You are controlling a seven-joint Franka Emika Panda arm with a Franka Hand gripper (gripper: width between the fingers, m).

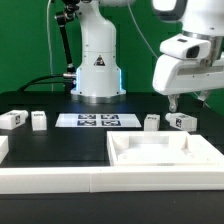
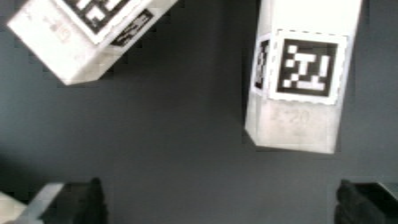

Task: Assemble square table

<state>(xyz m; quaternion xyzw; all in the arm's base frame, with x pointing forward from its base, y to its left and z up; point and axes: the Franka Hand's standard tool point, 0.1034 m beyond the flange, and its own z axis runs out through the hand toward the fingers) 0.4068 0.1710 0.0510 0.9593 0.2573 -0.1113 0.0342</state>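
The black table is carrying the white plastic square tray-like tabletop, lying flat and bare, awaiting assembly. The tool is hanging wide open and empty above two short white tagged legs, probably lining up to grasp one.

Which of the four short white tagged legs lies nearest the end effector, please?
The short white leg farthest to the exterior view's right; it sits just below the end effector.
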